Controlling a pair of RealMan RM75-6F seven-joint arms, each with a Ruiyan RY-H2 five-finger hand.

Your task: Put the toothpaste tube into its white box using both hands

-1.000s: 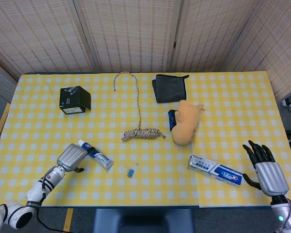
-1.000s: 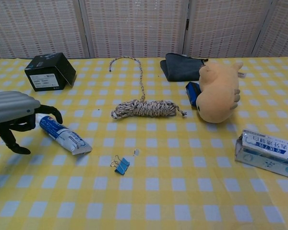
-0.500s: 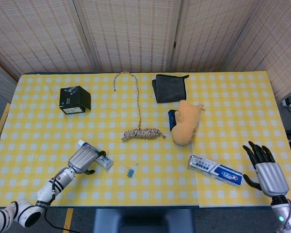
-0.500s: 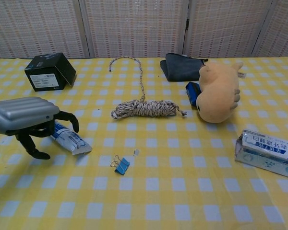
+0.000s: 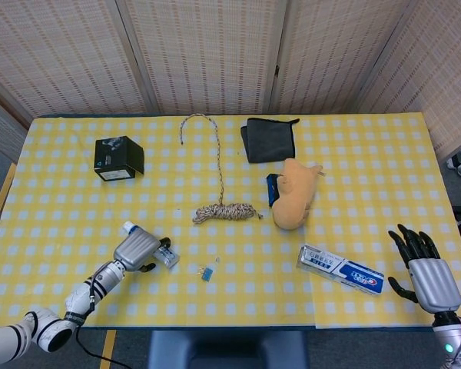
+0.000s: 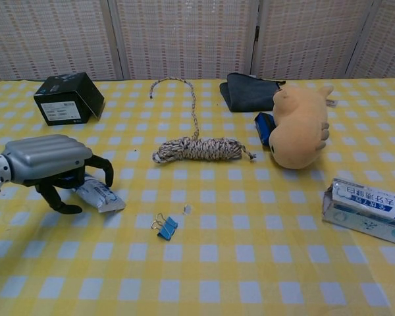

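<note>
L hand (image 5: 137,250) over toothpaste tube (image 5: 167,257); white box (image 5: 340,268) near R hand (image 5: 429,276), fingers spread, apart.

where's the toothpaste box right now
The box lies on the right near side of the table in the head view, just inboard of the right hand and in front of the plush toy.

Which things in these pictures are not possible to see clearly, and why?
- Toothpaste tube: in both views the left hand covers most of it; whether the fingers grip it cannot be told.
- White box: the chest view's right edge cuts it off; its small print is unreadable.
- Right hand: only the head view shows it, at the frame corner.
- Blue object: mostly hidden behind the plush toy.
</note>
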